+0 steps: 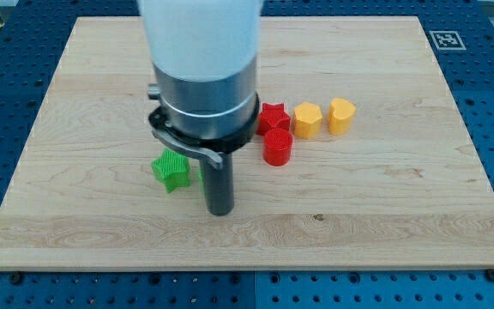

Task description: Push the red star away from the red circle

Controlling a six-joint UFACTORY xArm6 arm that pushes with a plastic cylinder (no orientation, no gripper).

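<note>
Contact should land between red star (272, 115) and touching red circle (277, 148); my tip (220, 209), no hand, holding nothing, sits beside green star (171, 170).

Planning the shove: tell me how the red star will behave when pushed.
The red star looks rigid and squat, so it should slide, not tip or roll. Its points may make it turn. It seems to touch the red circle, which might drag along.

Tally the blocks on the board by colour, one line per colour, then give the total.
Red: 2, the red star and the red circle
Yellow: 2, the yellow hexagon and the yellow heart
Green: 2, the green star and a block mostly hidden behind my tip
Total: 6 blocks in view
</note>
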